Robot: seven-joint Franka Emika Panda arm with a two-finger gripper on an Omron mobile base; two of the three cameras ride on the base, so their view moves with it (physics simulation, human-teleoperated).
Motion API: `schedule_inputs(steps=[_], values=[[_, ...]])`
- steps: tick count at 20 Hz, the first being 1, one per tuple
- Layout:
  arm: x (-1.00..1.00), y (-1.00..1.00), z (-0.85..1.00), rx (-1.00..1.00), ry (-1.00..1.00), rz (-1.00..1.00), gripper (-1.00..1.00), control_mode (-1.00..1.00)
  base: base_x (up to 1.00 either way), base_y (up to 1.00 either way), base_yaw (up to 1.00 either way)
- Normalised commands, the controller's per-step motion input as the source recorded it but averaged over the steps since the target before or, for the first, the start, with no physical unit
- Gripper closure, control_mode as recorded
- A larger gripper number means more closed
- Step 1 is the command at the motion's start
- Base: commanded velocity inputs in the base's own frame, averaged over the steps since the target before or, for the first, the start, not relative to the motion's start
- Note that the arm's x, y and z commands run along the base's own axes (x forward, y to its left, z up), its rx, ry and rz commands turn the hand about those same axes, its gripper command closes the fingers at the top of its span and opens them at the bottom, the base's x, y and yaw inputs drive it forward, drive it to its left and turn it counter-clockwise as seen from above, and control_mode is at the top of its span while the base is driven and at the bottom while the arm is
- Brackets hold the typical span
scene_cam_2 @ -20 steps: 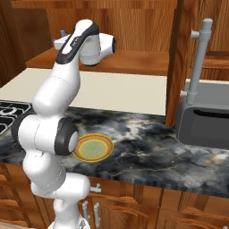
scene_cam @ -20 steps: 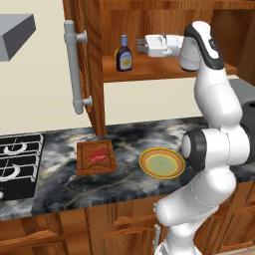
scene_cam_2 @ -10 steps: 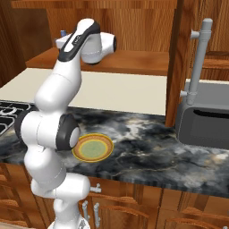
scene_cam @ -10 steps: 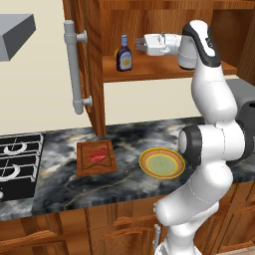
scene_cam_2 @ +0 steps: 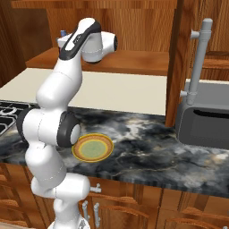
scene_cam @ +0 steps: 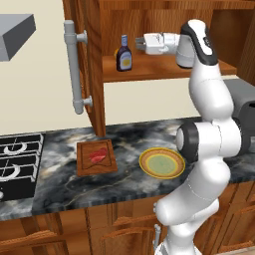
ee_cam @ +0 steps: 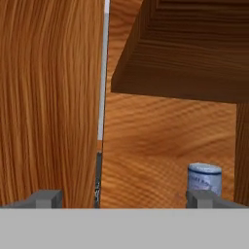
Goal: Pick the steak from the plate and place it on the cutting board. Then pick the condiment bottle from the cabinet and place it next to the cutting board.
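Dark marbled counter carries the reddish-brown wooden cutting board, red marbled steak on it, and beside it the empty round yellow-orange plate. Above, on the brown wood cabinet's shelf, wide-open fingers hover just beside the dark purple-brown condiment bottle, apart.

My arm rises from the base, bends at the dark elbow joint, and stretches up high, the forearm leaning forward. My wrist turns the hand level, so my gripper points sideways to my left. Its jaws stand wide apart with nothing between them; in the hand view, my two dark fingertips sit far apart.
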Motion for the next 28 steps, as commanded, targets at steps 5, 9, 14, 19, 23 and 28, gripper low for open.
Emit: schedule_inputs(steps=[5,9,14,19,23,28], values=[[0.13,0.00,-0.01,0.00,0.00,-0.02,-1.00,-1.00,0.00,0.00,0.00],[0.14,0.00,-0.08,0.00,0.00,-0.02,-1.00,-1.00,0.00,0.00,0.00],[0.12,0.00,-0.12,0.00,0.00,-0.01,-1.00,-1.00,0.00,0.00,0.00],[0.13,0.00,-0.02,0.00,0.00,-0.02,-1.00,-1.00,0.00,0.00,0.00],[0.09,0.00,0.00,0.00,0.00,-0.02,-1.00,-1.00,0.00,0.00,0.00],[0.07,0.07,0.00,0.00,0.00,-0.01,-1.00,-1.00,0.00,0.00,0.00]])
